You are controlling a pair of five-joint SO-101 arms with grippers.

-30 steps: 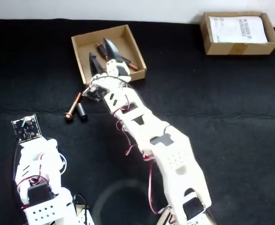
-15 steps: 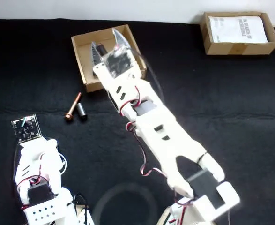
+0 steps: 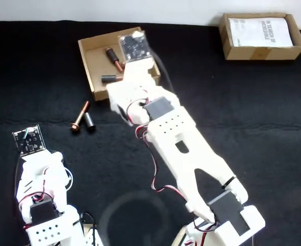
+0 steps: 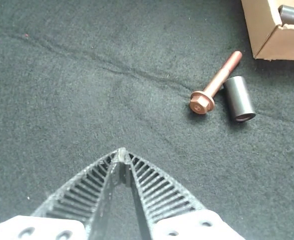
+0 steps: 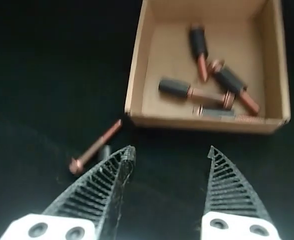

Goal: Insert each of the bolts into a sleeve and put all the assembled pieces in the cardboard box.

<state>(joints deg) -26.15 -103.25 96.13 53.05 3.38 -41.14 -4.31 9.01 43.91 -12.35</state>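
A loose copper bolt (image 3: 80,116) and a dark sleeve (image 3: 89,120) lie side by side on the black cloth in front of the cardboard box (image 3: 94,61). The box (image 5: 159,45) holds several assembled pieces (image 5: 187,90). My right gripper (image 5: 171,150) hangs open and empty above the cloth just in front of the box, with the bolt (image 5: 94,147) beside one finger. My left gripper (image 4: 121,152) is shut and empty, low over the cloth, well short of the bolt (image 4: 214,85) and sleeve (image 4: 238,98). The left arm (image 3: 37,179) stands at the near left.
A second cardboard box (image 3: 260,48) with a printed sheet in it stands at the far right. The right arm (image 3: 181,138) stretches diagonally from the near edge to the box. Black cloth covers the table.
The right gripper has drawn back from over the cardboard box, still open. Its wrist has tipped up over the box. The left arm has not moved.
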